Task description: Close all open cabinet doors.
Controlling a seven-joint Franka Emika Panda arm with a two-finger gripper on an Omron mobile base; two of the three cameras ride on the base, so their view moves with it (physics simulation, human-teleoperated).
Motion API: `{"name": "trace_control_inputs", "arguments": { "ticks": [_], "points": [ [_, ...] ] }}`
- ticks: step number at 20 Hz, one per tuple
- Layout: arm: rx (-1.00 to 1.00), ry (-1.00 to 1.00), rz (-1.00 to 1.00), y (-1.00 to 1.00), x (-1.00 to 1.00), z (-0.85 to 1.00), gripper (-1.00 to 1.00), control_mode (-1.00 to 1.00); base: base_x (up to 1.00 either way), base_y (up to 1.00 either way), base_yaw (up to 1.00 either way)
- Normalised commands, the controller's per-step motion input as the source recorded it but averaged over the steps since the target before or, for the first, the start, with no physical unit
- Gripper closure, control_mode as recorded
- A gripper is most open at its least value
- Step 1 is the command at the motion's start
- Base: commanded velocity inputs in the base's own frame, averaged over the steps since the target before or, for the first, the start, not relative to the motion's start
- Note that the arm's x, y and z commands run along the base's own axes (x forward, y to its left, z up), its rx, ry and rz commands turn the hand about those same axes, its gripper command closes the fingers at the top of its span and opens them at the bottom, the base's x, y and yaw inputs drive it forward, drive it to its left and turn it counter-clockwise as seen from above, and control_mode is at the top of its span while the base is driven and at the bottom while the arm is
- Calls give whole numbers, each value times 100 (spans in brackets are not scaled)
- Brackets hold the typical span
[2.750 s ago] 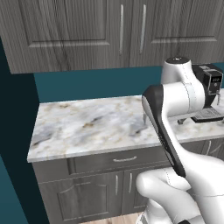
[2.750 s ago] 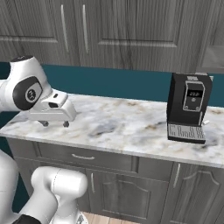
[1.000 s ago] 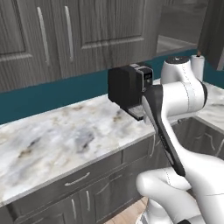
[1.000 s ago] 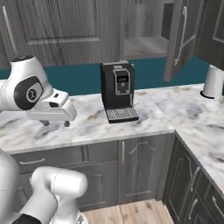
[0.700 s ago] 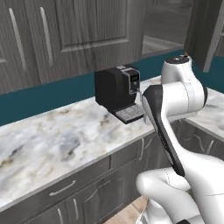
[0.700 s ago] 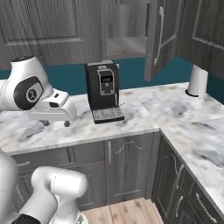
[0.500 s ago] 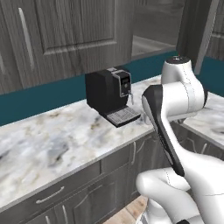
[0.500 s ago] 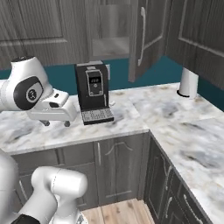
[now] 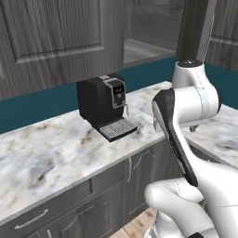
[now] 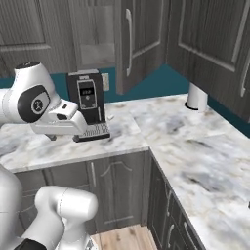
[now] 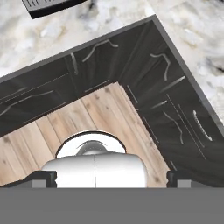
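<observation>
your end effector point(image 11: 112, 177) points down at the wooden floor point(image 11: 100, 113) in the inside corner of the base cabinets point(image 11: 166, 105), its fingers point(image 11: 43, 177) spread wide with nothing between them. the open cabinet door point(image 10: 128, 44) stands swung out from the wall above the marble table point(image 10: 195, 141), just right of the black coffee machine point(image 10: 88, 105); you see its edge point(image 9: 197, 30) behind the arm's shoulder too. a white cylinder point(image 10: 197, 96) stands on the table under the right-hand cabinets.
</observation>
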Motion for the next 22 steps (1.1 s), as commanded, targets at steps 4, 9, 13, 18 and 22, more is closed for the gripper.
{"name": "trace_control_inputs", "arguments": {
  "ticks": [4,9,13,18,22],
  "points": [
    [0,0,0,0,0,0,-100,100,21,-13,7],
    [0,0,0,0,0,0,-100,100,28,-7,13],
    [0,0,0,0,0,0,-100,100,39,-3,9],
    [0,0,0,0,0,0,-100,100,49,-5,1],
    [0,0,0,0,0,0,-100,100,63,0,0]
  ]
}}
